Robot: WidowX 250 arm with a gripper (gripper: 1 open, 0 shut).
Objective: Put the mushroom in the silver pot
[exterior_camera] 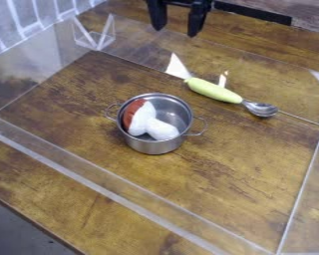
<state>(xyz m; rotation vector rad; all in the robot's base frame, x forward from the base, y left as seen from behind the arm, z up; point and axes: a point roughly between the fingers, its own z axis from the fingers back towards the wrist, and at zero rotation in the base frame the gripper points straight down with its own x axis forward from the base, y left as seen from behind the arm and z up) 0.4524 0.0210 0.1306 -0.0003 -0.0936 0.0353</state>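
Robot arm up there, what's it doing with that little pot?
Right now it isn't touching anything. The gripper hangs open at the top of the picture, away from the silver pot. The mushroom is already lying inside the pot, red cap and white stem showing, so the putting-in looks done. A spoon with a yellow-green handle lies on the wooden table behind the pot, not touching it.

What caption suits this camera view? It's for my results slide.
Mushroom resting inside the silver pot, open tool raised behind, spoon nearby.
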